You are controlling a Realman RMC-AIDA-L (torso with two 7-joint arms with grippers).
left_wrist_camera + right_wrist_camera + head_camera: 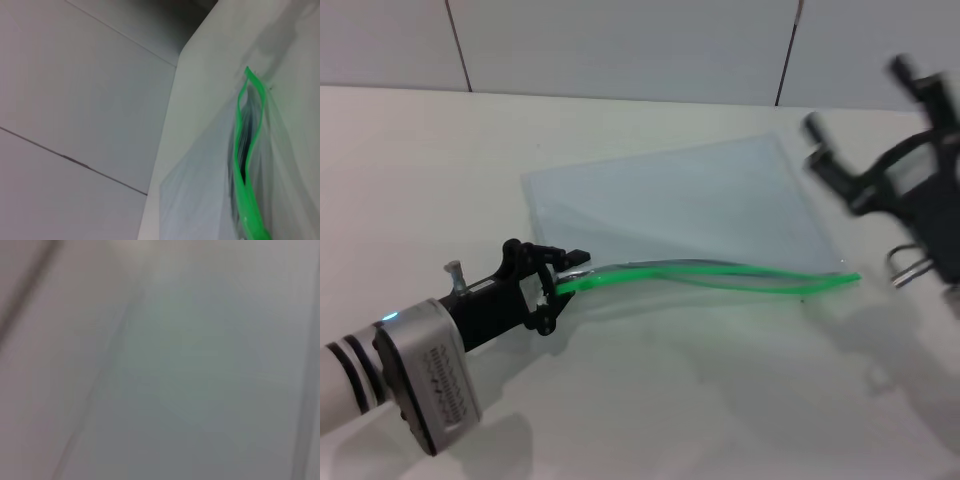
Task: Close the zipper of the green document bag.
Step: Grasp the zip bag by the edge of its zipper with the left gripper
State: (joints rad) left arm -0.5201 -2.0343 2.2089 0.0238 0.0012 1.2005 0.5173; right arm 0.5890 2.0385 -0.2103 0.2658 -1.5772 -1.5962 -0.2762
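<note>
The green document bag point(690, 205) lies flat on the white table, a pale translucent pouch with its bright green zipper point(720, 276) along the near edge. The two zip strips bow apart along most of their length, so the mouth gapes; the left wrist view shows the same gap in the zipper point(248, 165). My left gripper point(565, 275) is shut on the left end of the zip edge, lifting it slightly. My right gripper point(835, 145) hovers open above the bag's right corner, apart from it. I cannot make out the slider tab.
The white table point(420, 180) runs back to a tiled wall point(620, 40). A metal ring point(910, 265) hangs from the right arm near the right edge of the head view. The right wrist view shows only a grey-green blur.
</note>
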